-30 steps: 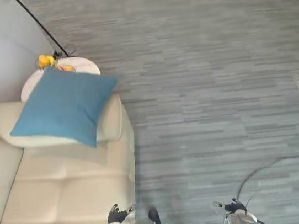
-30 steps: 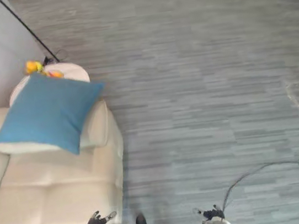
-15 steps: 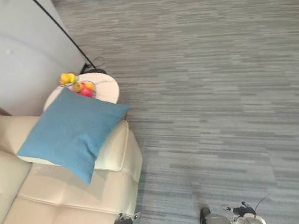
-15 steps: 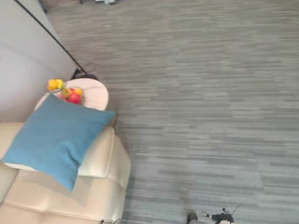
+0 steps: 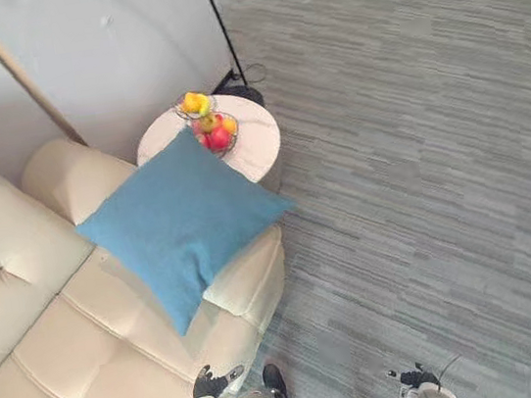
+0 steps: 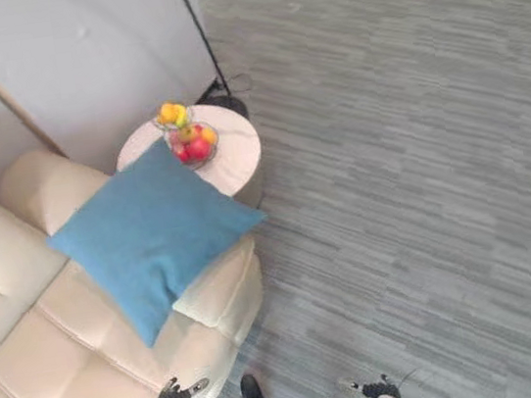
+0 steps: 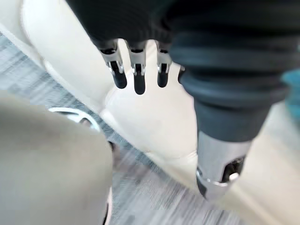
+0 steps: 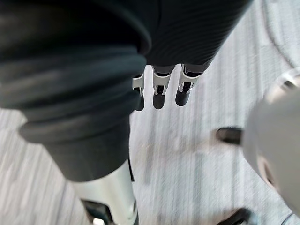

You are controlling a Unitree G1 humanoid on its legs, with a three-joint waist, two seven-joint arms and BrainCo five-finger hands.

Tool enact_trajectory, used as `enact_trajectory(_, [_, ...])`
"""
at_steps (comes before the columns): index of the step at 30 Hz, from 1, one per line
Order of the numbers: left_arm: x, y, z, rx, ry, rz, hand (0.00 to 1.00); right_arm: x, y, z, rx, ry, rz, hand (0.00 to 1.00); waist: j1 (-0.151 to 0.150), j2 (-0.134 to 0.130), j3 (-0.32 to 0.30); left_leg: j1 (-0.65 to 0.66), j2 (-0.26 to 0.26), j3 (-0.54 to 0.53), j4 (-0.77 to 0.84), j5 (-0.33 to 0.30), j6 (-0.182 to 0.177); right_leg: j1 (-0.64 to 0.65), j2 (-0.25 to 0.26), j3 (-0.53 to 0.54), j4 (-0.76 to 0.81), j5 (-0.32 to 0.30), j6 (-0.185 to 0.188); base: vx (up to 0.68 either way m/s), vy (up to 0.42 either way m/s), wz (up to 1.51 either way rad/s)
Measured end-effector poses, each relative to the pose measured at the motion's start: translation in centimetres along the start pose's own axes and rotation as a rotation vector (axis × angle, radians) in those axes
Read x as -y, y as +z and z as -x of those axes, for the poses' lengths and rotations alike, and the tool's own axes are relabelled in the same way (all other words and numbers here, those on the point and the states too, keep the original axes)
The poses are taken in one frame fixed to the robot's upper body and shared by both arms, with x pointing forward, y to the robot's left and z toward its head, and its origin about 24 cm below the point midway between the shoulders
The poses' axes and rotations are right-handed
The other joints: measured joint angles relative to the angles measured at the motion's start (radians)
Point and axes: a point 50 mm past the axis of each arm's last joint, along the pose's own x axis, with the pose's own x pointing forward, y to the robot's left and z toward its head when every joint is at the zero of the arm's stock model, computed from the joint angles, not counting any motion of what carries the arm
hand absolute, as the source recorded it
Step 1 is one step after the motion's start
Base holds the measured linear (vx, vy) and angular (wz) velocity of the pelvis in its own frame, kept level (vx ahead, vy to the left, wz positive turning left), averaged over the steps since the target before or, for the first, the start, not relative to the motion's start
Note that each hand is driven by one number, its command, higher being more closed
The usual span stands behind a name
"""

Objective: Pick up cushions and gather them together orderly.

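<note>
A blue square cushion [image 5: 183, 230] leans on the armrest of a cream sofa [image 5: 60, 356], one corner hanging over the seat. A sliver of the same blue cushion [image 7: 291, 83] shows in the left wrist view. My left hand [image 5: 212, 385] hangs low by the sofa's front corner, well below the cushion, with straight fingers [image 7: 137, 75] holding nothing above the cream upholstery [image 7: 154, 122]. My right hand [image 5: 414, 378] hangs over the grey floor, far right of the cushion, its fingers [image 8: 159, 93] straight and empty.
A round white side table [image 5: 250, 142] stands beside the armrest, carrying a wire bowl of fruit [image 5: 211, 127]. A grey wall [image 5: 107, 53] with a leaning wooden pole [image 5: 15, 71] is behind. Grey striped carpet [image 5: 419, 167] stretches to the right.
The whole picture has swung, so the camera has turned: sofa, cushion and table now sit further right and more of the sofa back shows. Both hands still hang low.
</note>
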Motion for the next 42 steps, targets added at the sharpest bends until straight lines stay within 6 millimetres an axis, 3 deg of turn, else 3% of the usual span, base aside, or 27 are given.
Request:
enact_trajectory(1, [-0.1, -0.2, 0.0, -0.006, -0.002, -0.013, 0.00, 0.0, 0.1, 0.0, 0.004, 0.003, 0.002, 0.00, -0.003, 0.001, 0.000, 0.025, -0.009, -0.033, -0.006, -0.009, -0.004, -0.060, 0.004, 0.064, 0.111, -0.041, 0.008, 0.28, 0.076, 0.80])
enact_trajectory(2, [-0.1, -0.2, 0.0, -0.008, -0.002, -0.013, 0.00, 0.0, 0.1, 0.0, 0.005, 0.005, 0.002, 0.00, -0.003, 0.001, 0.000, 0.045, -0.011, -0.050, -0.017, -0.009, -0.004, -0.080, 0.012, 0.081, 0.124, -0.068, 0.008, 0.29, 0.055, 0.76])
enact_trajectory(4, [-0.1, -0.5, 0.1, -0.014, -0.003, -0.011, 0.00, -0.2, 0.3, 0.0, 0.010, 0.010, 0.001, 0.00, -0.003, 0.003, -0.002, 0.098, -0.012, -0.096, -0.050, -0.010, -0.006, -0.112, 0.049, 0.093, 0.050, -0.133, -0.006, 0.24, -0.014, 0.75])
enact_trajectory(5, [0.1, -0.5, 0.1, -0.013, -0.005, -0.008, 0.00, -0.2, 0.3, 0.0, 0.015, 0.012, 0.000, 0.00, -0.006, 0.005, -0.001, 0.112, -0.011, -0.136, -0.051, -0.015, -0.014, -0.128, 0.082, 0.119, -0.062, -0.150, -0.024, 0.25, -0.064, 0.79])
enact_trajectory(6, [0.1, -0.4, 0.1, -0.012, -0.006, -0.007, 0.00, -0.2, 0.4, 0.0, 0.017, 0.012, 0.000, 0.00, -0.006, 0.007, 0.000, 0.117, -0.009, -0.153, -0.051, -0.018, -0.019, -0.134, 0.098, 0.142, -0.104, -0.151, -0.028, 0.21, -0.121, 0.82])
enact_trajectory(9, [0.4, 0.0, 0.0, -0.002, -0.009, 0.005, 0.00, -0.1, 0.7, 0.1, 0.038, 0.014, 0.003, 0.00, -0.013, 0.015, 0.000, 0.114, 0.004, -0.270, -0.031, -0.051, -0.044, -0.187, 0.203, 0.356, -0.265, -0.127, -0.045, 0.13, -0.205, 0.99])
enact_trajectory(10, [0.2, -0.1, 0.0, -0.003, -0.003, 0.013, 0.00, 0.0, 0.4, 0.1, 0.034, 0.012, 0.002, 0.00, -0.017, 0.010, -0.001, 0.102, 0.001, -0.302, -0.010, -0.065, -0.056, -0.183, 0.219, 0.407, -0.296, -0.100, -0.051, 0.10, -0.304, 1.41])
enact_trajectory(11, [-0.2, -0.1, 0.0, -0.004, 0.011, 0.016, 0.00, 0.1, -0.5, 0.3, 0.010, 0.008, 0.003, 0.00, -0.018, -0.018, -0.014, 0.093, -0.021, -0.345, 0.031, -0.101, -0.066, -0.167, 0.204, 0.433, -0.338, -0.049, -0.075, 0.13, -0.357, 1.44])
enact_trajectory(12, [-0.2, -0.2, 0.0, -0.005, 0.012, 0.018, 0.00, 0.0, -0.9, 0.4, 0.002, 0.012, -0.002, 0.00, -0.017, -0.025, -0.027, 0.084, -0.011, -0.350, 0.059, -0.122, -0.078, -0.156, 0.195, 0.406, -0.330, -0.048, -0.071, 0.17, -0.372, 1.44])
enact_trajectory(14, [0.9, -0.6, 0.3, -0.011, -0.010, 0.046, 0.00, 1.1, -0.6, 0.3, 0.012, -0.016, 0.006, 0.00, -0.020, 0.021, -0.051, 0.048, 0.058, -0.293, 0.105, -0.120, -0.106, -0.137, 0.206, 0.295, -0.350, -0.071, -0.096, 0.19, -0.345, 1.15])
enact_trajectory(17, [1.8, -0.4, 0.4, -0.007, -0.026, 0.077, 0.00, 1.2, -0.1, 0.1, 0.024, -0.019, 0.009, 0.00, -0.026, 0.042, -0.050, 0.012, 0.102, -0.230, 0.103, -0.095, -0.140, -0.108, 0.210, 0.194, -0.353, -0.084, -0.109, 0.16, -0.206, 1.03])
enact_trajectory(22, [2.2, 0.3, 0.3, 0.012, -0.050, 0.062, 0.00, 0.3, 0.1, 0.2, 0.023, -0.004, -0.027, 0.00, -0.032, 0.014, -0.051, 0.013, 0.100, -0.157, 0.016, -0.009, -0.131, -0.048, 0.190, 0.067, -0.413, -0.085, -0.110, 0.05, -0.078, 0.73])
enact_trajectory(27, [1.2, 0.2, 0.1, 0.010, -0.034, 0.024, 0.00, 0.2, 0.3, 0.1, 0.023, -0.008, -0.043, 0.00, -0.034, -0.004, -0.055, 0.046, 0.085, -0.159, -0.085, 0.045, -0.134, -0.033, 0.195, 0.060, -0.464, -0.062, -0.110, 0.00, 0.001, 0.09])
enact_trajectory(30, [0.6, 0.1, 0.1, 0.007, -0.020, 0.022, 0.00, 1.5, 1.5, -0.1, 0.060, -0.041, -0.043, 0.00, -0.036, -0.006, -0.060, 0.075, 0.079, -0.155, -0.170, 0.089, -0.134, -0.030, 0.204, 0.064, -0.496, -0.042, -0.109, -0.01, -0.003, -0.03])
enact_trajectory(33, [-2.0, 1.0, 0.0, 0.050, 0.038, 0.009, 0.00, 4.9, 5.9, -0.3, 0.209, -0.116, -0.002, 0.00, -0.043, -0.006, -0.061, 0.087, 0.071, -0.154, -0.243, 0.128, -0.133, -0.036, 0.215, 0.069, -0.530, -0.019, -0.111, -0.05, 0.013, -0.01])
enact_trajectory(36, [-6.1, 3.7, 0.1, 0.167, 0.159, 0.056, 0.00, 8.6, 12.2, 0.7, 0.423, -0.213, 0.120, 0.00, -0.046, -0.004, -0.063, 0.096, 0.067, -0.155, -0.283, 0.144, -0.128, -0.040, 0.227, 0.078, -0.564, 0.004, -0.111, 0.00, 0.015, -0.07])
enact_trajectory(40, [-9.6, 6.9, 1.0, 0.305, 0.264, 0.125, 0.00, 9.8, 17.8, 2.6, 0.620, -0.256, 0.184, 0.00, -0.051, -0.002, -0.067, 0.101, 0.060, -0.150, -0.292, 0.146, -0.127, -0.037, 0.229, 0.090, -0.588, 0.014, -0.108, 0.04, 0.021, -0.09])
enact_trajectory(42, [-9.8, 8.6, 1.4, 0.381, 0.278, 0.158, 0.00, 9.1, 19.1, 3.0, 0.667, -0.236, 0.186, 0.00, -0.052, 0.000, -0.067, 0.097, 0.058, -0.152, -0.292, 0.145, -0.126, -0.038, 0.229, 0.090, -0.596, 0.016, -0.108, 0.06, 0.011, -0.02])
